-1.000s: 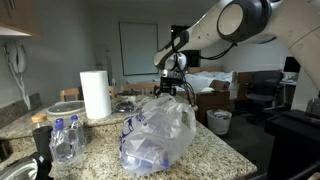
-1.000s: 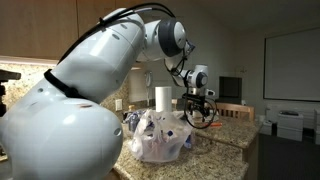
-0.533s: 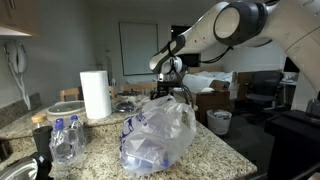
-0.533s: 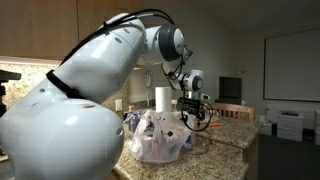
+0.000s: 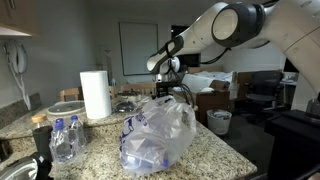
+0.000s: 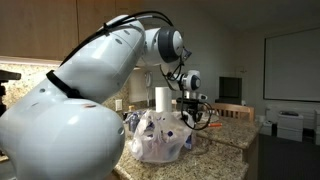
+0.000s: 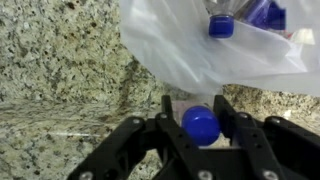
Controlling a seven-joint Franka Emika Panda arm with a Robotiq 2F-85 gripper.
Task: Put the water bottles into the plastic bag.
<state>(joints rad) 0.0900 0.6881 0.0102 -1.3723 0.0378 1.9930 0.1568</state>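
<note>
In the wrist view my gripper (image 7: 200, 122) is closing on a water bottle (image 7: 201, 125), its blue cap between the two fingers (image 7: 168, 112), right at the edge of the plastic bag (image 7: 215, 55). Another blue-capped bottle (image 7: 221, 25) shows through the bag's white film. In both exterior views the gripper (image 5: 169, 85) (image 6: 194, 112) hangs at the far side of the crinkly bag (image 5: 157, 132) (image 6: 158, 136) on the granite counter. Two more water bottles (image 5: 64, 140) stand at the counter's near left in an exterior view.
A paper towel roll (image 5: 95, 94) (image 6: 162, 98) stands upright behind the bag. Dishes (image 5: 125, 103) lie on the counter beyond it. A dark container (image 5: 40, 135) stands next to the two bottles. The speckled granite counter (image 7: 60, 70) drops away at its edge.
The gripper has shifted slightly toward the bag and lower, and its fingers have closed in around the bottle. The bag and the other bottles have not moved.
</note>
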